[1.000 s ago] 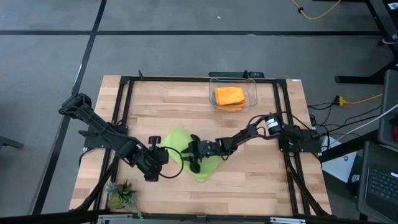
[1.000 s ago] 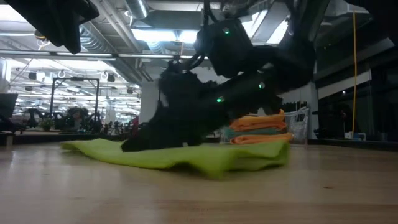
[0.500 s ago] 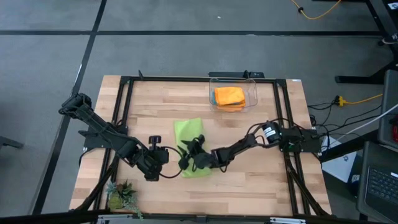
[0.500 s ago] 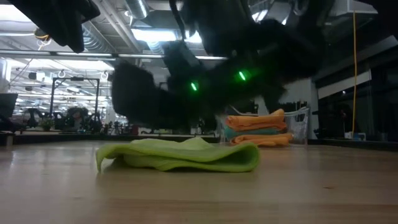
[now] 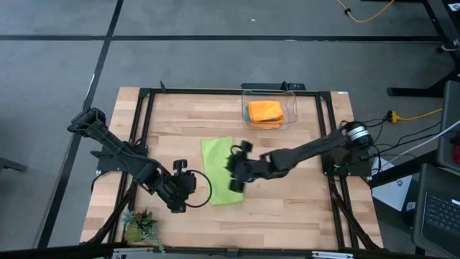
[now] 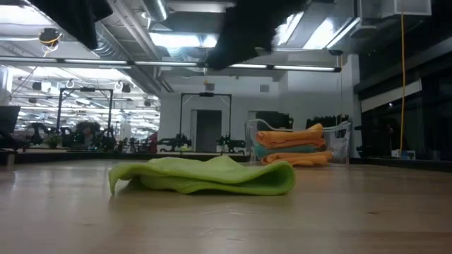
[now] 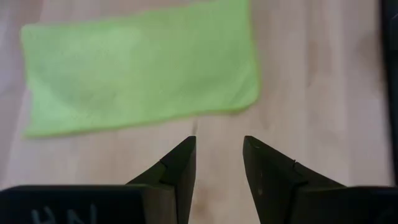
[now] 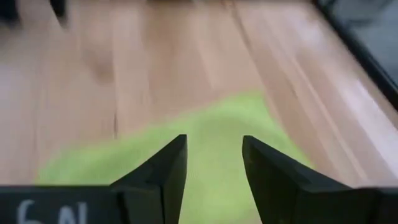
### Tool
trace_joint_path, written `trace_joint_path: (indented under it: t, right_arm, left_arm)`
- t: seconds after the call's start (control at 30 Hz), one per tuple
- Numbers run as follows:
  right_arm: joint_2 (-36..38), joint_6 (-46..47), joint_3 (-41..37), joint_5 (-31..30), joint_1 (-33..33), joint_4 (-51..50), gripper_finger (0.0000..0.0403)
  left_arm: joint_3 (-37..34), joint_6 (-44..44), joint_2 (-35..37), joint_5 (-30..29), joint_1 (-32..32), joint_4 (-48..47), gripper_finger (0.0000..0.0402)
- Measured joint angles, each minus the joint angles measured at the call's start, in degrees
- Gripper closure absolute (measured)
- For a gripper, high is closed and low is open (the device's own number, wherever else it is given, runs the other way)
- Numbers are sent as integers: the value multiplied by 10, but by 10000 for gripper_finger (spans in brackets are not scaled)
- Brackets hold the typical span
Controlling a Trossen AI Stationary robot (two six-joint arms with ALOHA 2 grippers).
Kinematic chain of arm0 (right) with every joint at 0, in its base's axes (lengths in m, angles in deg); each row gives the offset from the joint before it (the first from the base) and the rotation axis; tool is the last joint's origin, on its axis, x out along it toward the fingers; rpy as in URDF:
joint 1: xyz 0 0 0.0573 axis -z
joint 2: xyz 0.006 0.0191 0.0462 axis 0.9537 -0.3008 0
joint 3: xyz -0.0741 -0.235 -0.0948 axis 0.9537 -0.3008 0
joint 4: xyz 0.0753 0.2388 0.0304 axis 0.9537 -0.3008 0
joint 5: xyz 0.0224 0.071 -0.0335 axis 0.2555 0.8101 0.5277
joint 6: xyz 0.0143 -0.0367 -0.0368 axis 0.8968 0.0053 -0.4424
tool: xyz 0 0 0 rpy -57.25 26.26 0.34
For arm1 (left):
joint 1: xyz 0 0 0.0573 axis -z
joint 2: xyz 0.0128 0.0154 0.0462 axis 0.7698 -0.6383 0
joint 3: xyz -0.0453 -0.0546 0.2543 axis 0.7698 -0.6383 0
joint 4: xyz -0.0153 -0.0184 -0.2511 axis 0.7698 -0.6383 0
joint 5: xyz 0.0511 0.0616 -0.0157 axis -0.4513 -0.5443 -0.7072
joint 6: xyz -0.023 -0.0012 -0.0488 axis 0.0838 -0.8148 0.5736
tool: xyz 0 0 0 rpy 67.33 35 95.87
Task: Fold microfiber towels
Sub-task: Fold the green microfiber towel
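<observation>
High view: pale wooden slatted bench (image 5: pixel 287 208) in a black frame. Lime green microfiber towel (image 5: pixel 218 169), folded to a narrow rectangle, lies flat near the middle. Right hand (image 5: pixel 238 167) hangs over the towel's right edge, fingers apart, gripping nothing. Left hand (image 5: pixel 181 193) sits just left of the towel, raised above the bench, also empty. Clear plastic bin (image 5: pixel 293 108) at the far edge holds a folded orange microfiber towel (image 5: pixel 264 111). Small green plant (image 5: pixel 140 228) at the near left corner.

Low view: the green towel (image 6: pixel 205 176) rests doubled over on the bench, fold rounded at one end. Behind it, the bin (image 6: pixel 344 144) shows a stack: orange, a turquoise blue towel (image 6: pixel 291 149), orange.

Left wrist view: the left hand (image 7: pixel 219 155), released, fingers parted (bare wood between them), the towel (image 7: pixel 140 74) beyond its tips.

Right wrist view: the right hand (image 8: pixel 214 155), fingers spread, green towel (image 8: pixel 217 155) below, blurred.
</observation>
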Motion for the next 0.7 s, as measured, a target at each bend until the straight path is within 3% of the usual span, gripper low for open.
trace_joint_path:
  t: [0.13, 0.23, 0.47, 0.7]
  right_arm:
    - [48, 32, -9, 26, -16, -155, 244]
    - [66, 21, -44, 51, -28, -170, 244]
    - [71, -64, -153, 199, -52, -5, 244]
    - [72, -49, -188, 211, -80, 87, 244]
  left_arm:
    - [0, -10, -1, 0, -2, 67, 276]
    - [0, -42, -23, -1, -1, 108, 276]
    - [0, -69, -124, 3, 0, 185, 276]
    - [0, -95, -198, 3, 1, 323, 274]
